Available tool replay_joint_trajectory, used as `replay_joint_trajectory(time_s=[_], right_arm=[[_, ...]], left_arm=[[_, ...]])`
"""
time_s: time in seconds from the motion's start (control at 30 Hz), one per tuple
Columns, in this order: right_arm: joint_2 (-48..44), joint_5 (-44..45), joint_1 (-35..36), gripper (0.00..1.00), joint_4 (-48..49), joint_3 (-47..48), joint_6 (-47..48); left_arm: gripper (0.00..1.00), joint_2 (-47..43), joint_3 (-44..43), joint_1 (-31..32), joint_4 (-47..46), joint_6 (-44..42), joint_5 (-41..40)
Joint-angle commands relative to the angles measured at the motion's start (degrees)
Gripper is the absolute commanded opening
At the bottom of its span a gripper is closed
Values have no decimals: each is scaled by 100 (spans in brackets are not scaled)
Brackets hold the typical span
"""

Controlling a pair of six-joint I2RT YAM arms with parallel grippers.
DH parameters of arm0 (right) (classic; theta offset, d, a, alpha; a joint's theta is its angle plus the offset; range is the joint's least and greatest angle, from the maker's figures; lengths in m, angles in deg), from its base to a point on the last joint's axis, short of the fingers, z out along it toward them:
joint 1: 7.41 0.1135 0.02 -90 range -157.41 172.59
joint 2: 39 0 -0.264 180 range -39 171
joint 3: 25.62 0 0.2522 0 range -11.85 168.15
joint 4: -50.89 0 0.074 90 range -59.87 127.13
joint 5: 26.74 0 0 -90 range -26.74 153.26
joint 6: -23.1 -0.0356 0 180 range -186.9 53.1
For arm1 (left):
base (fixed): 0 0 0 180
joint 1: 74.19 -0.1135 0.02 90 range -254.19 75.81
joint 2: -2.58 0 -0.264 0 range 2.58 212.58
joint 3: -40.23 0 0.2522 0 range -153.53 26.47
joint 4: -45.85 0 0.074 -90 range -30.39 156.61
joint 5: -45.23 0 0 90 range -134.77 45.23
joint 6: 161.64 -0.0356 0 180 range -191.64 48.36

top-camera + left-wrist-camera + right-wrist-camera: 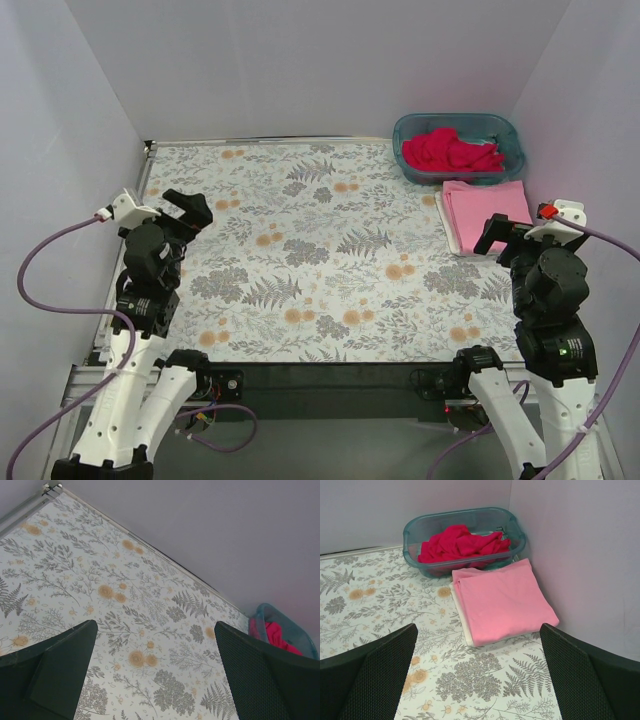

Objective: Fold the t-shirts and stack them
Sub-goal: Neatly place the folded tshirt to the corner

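A folded light pink t-shirt lies on a folded white t-shirt at the table's far right, its white edge showing on the left. Crumpled deep pink-red t-shirts fill the teal basket behind the stack. My right gripper is open and empty, raised just in front of the stack. My left gripper is open and empty above the left of the table, far from the shirts.
The grey-and-orange floral cloth covers the table. Grey walls close in the back and both sides; the right wall stands right beside the stack and basket. The basket's corner shows in the left wrist view.
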Motion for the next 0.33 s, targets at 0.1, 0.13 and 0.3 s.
replay_joint_trajectory(time_s=[0.1,0.13,0.3], right_arm=[[-169,-50,98,98,268,-20,178],[-186,-41,116,98,269,-20,204],[-318,-77,230,98,269,-46,239]], left_arm=[[98,357,-52,-7,-346,138,24],[98,383,-61,-7,-372,138,32],[98,523,-69,-7,-504,146,33]])
